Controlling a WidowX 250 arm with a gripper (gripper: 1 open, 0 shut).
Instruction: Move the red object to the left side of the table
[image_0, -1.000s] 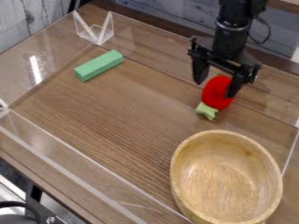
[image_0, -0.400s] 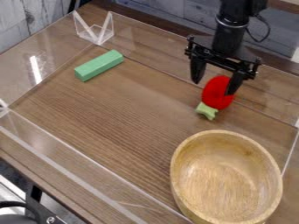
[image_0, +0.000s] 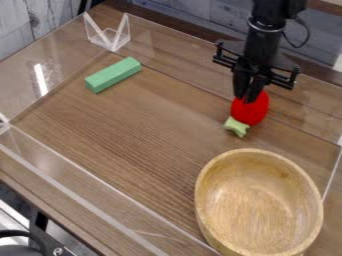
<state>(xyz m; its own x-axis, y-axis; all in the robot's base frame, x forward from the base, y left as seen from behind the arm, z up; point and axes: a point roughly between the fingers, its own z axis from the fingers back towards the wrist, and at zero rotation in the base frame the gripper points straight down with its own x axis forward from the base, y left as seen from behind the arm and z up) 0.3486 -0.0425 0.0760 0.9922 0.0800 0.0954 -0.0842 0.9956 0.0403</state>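
One camera view covers the whole scene, looking down at an angle on the table (image_0: 147, 140) with its low clear walls.

The pincer (image_0: 251, 97) points straight down, and its fingers are now drawn together above the red object (image_0: 250, 110). A moment ago the same fingers stood wide apart above the toy; now they have pinched in, while the arm itself has not shifted. The toy looks unmoved too. It sits directly under the pincer, apparently resting on the wood, with its light green leafy end (image_0: 238, 126) poking out just below the fingertips, toward the camera.

Away from the pincer, a green block (image_0: 114, 74) lies well off to its left in the picture and a little farther back. A round wooden bowl (image_0: 261, 205) sits nearer the camera than the pincer, well apart from it and from the toy. A small clear stand (image_0: 107, 35) is at the far left corner, farthest from the pincer.

For the task, the grasp is still to be made, and nothing has been lifted yet. The toy is on the right part of the table, so the whole carry leftward remains. My guess is that the next move is to open the fingers again and grasp the toy where it lies, with the lift and the sweep to the left coming after, and the open stretch of wood in front of the block seems roomy enough for setting down.
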